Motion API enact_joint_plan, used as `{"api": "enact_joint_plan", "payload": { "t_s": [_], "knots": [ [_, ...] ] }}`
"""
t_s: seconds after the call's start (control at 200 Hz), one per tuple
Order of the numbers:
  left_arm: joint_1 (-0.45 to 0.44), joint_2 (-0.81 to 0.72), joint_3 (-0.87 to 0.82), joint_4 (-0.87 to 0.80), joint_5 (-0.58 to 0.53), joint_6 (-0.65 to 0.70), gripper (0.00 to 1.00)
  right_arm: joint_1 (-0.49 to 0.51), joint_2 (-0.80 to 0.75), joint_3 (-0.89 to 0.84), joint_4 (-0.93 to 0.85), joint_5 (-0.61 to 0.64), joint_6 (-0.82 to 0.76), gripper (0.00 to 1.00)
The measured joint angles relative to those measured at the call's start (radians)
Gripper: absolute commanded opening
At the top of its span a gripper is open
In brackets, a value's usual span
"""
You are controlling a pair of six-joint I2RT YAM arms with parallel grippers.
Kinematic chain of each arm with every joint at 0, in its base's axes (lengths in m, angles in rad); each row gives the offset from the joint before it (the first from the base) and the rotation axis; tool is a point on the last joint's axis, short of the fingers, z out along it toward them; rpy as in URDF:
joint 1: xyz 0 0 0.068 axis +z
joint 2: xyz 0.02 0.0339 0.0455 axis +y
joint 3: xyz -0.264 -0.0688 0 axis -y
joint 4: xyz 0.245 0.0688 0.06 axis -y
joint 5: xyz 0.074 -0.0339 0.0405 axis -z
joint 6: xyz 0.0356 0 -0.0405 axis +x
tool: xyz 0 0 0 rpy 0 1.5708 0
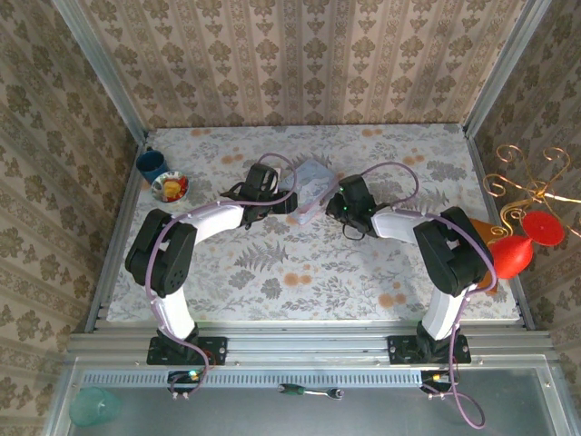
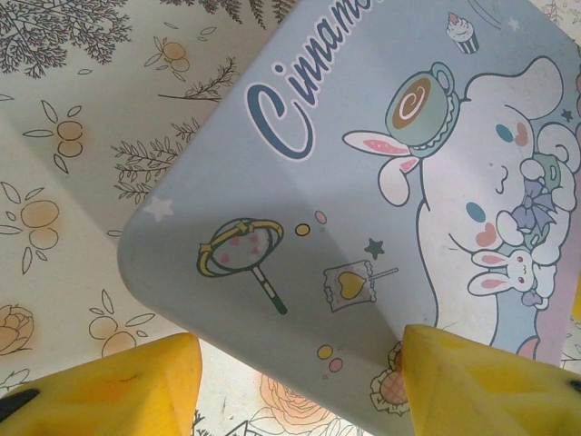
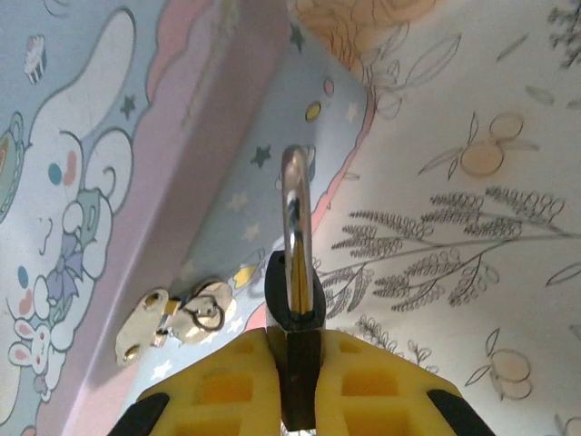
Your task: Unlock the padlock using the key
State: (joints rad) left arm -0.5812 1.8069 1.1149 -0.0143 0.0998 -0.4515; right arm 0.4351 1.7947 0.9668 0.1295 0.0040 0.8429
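**Padlock in the right grasp, unlocking judged unfinished.** A floral-covered bench [image 1: 272,272] is seen from above. A cartoon-printed plastic box [image 1: 313,184] lies toward its far middle, and both arms are reached in to it from either side.

The left end effector [image 2: 297,336] is held over a corner of the box lid. Its yellow fingers [image 2: 118,391] are spread wide, with nothing gripped between them.

The right end effector [image 3: 295,334] is clamped tight on the padlock [image 3: 292,304]. The black body is pinched between the fingertips, and the silvery shackle [image 3: 295,200] is pointed away from the wrist, along the side wall of the box. The padlock is thus placed just beside the box's small metal hasp [image 3: 186,316], and it is not threaded through the hasp as far as can be made out.

Whether the shackle is sprung cannot be told. The task is judged to be at an early or middle stage: the lock body is secured, while the seating and turning of the key are taken to be left.
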Motion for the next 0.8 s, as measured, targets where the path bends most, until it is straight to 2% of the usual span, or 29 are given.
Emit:
{"api": "enact_joint_plan", "payload": {
  "t_s": [0.31, 0.46, 0.8],
  "knots": [
    [0.000, -0.003, -0.006, 0.008, 0.000, 0.000, 0.60, -0.016, 0.005, 0.007, -0.012, -0.016, -0.090, 0.00],
    [0.000, -0.051, -0.067, 0.031, -0.005, 0.000, 0.62, -0.003, -0.048, 0.006, -0.069, -0.014, -0.143, 0.00],
    [0.000, -0.282, -0.320, 0.095, -0.083, 0.027, 0.74, 0.161, -0.267, -0.027, -0.237, 0.015, -0.307, 0.00]
  ]
}}
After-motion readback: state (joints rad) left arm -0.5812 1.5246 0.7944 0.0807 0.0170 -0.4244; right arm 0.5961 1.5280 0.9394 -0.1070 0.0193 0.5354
